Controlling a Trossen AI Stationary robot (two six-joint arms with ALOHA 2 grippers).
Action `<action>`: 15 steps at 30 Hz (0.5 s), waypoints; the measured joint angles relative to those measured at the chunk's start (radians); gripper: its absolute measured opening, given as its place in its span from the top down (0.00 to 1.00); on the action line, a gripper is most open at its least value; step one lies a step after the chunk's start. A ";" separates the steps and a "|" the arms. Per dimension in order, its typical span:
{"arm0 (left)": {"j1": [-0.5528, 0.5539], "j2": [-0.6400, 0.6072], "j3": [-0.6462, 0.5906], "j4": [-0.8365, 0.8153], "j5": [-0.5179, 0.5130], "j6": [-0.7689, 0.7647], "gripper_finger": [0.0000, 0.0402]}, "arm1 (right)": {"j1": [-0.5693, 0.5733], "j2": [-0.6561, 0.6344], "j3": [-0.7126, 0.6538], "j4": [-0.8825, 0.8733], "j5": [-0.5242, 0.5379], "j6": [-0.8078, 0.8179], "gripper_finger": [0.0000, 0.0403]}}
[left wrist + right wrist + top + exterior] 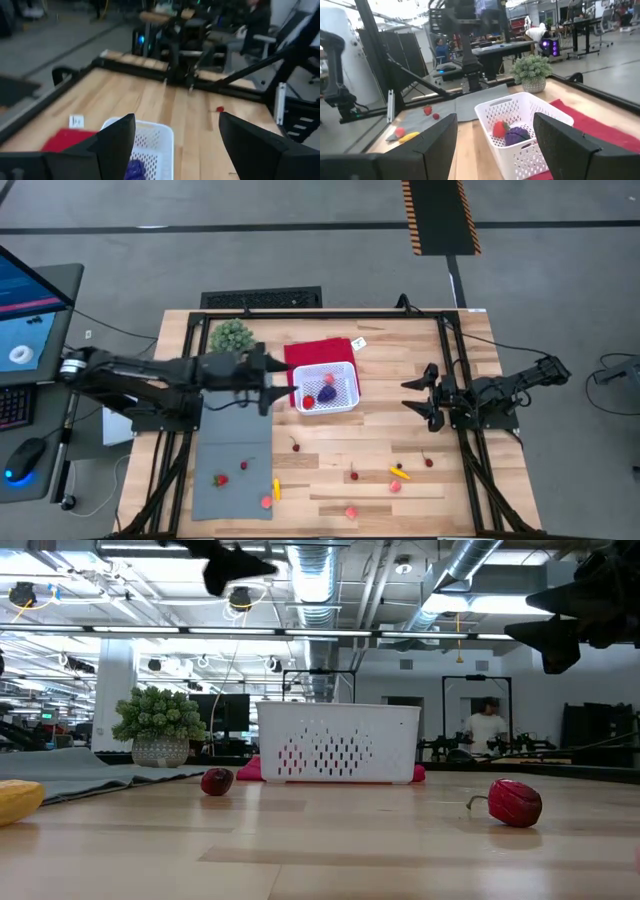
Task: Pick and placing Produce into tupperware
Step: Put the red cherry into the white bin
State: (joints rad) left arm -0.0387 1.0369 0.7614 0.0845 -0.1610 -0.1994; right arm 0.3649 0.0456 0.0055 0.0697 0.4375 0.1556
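The white latticed tupperware stands on a red cloth at the table's far middle. In it lie a purple piece and red pieces of produce. More produce lies loose on the wood and on the grey mat. My left gripper hangs open and empty, well above the tupperware's left side. My right gripper waits open to the right of the tupperware, raised off the table.
A green bushy plant stands in its pot at the far left. The grey mat covers the near left. A yellow piece and red pieces lie near the right front. A black frame runs along the table's edges.
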 joint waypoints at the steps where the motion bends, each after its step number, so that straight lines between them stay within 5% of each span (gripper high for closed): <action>1: -0.022 -0.033 -0.024 0.017 -0.023 0.007 0.31 | 0.000 0.000 0.000 0.000 -0.002 0.012 0.29; 15: -0.211 -0.228 -0.420 0.417 -0.115 0.063 0.31 | 0.002 0.002 0.000 -0.005 -0.071 0.088 0.29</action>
State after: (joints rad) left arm -0.2495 0.8085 0.3410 0.5018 -0.2758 -0.1368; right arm 0.3672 0.0471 0.0052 0.0649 0.3668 0.2434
